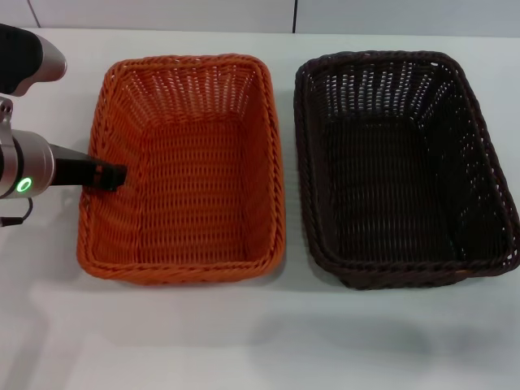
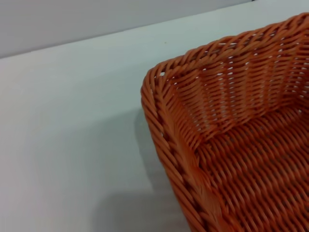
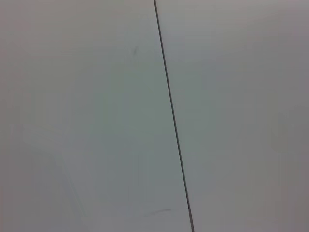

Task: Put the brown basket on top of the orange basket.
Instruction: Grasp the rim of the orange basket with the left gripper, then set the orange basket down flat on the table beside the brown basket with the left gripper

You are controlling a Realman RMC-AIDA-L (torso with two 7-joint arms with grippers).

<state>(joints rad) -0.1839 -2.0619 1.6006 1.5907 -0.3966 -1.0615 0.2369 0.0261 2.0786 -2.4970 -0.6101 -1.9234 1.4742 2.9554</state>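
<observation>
The orange basket point(image 1: 187, 166) stands on the white table at the left of the head view, empty. The brown basket point(image 1: 402, 166) stands beside it on the right, apart from it and also empty. My left gripper point(image 1: 108, 175) reaches in from the left and sits at the orange basket's left rim, its black tip over the left wall. The left wrist view shows a corner of the orange basket point(image 2: 227, 121) close up. My right gripper is out of view; its wrist view shows only a pale surface with a thin dark seam.
The white table point(image 1: 260, 341) runs around both baskets, with bare surface in front of them. A narrow gap separates the two baskets. A pale wall with a seam lies at the back.
</observation>
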